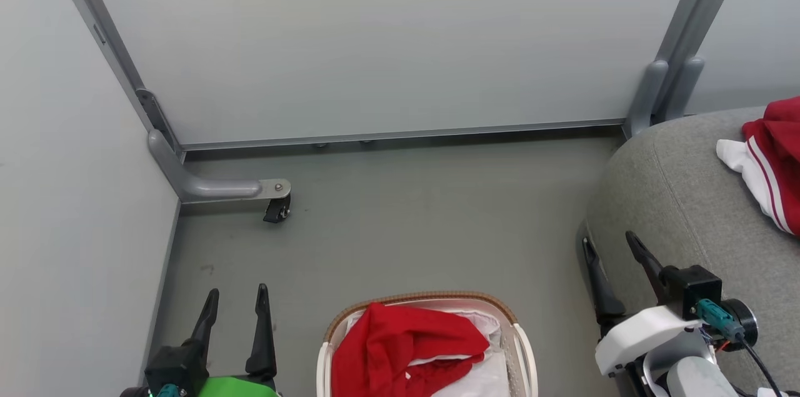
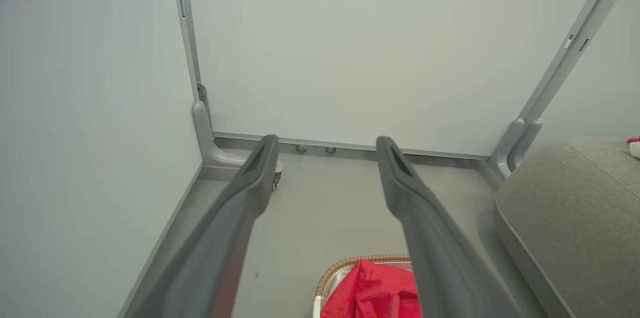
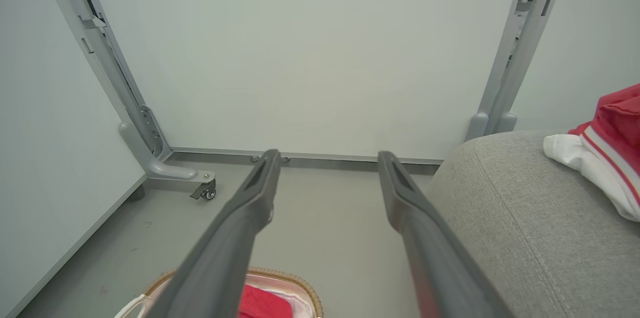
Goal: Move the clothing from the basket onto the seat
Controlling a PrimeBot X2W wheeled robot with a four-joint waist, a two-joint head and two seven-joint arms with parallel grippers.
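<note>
Basket taken as the landmark; it stands on the grey floor, close in front of the robot. One red garment lies heaped inside it on the white liner, bunched toward the basket's left side, and nothing grips it. A second garment, red with a white panel and thin stripe trim, lies on the seat, well to the right of the basket and beyond it, partly cut off at the picture's edge. The left gripper sits just left of the basket, with its fingers spread wide and nothing between them. The right gripper is right of the basket, against the near flank of the seat, its fingers likewise spread and empty. Judgement: the task is partway through. One piece is delivered and at least one is left to lift. Whether more clothing lies under the red heap cannot be told, since the near end of the basket is out of the picture. What remains, as it looks, is to reach down into the basket, pinch the red cloth without catching the liner, carry it right to the seat and let go.
</note>
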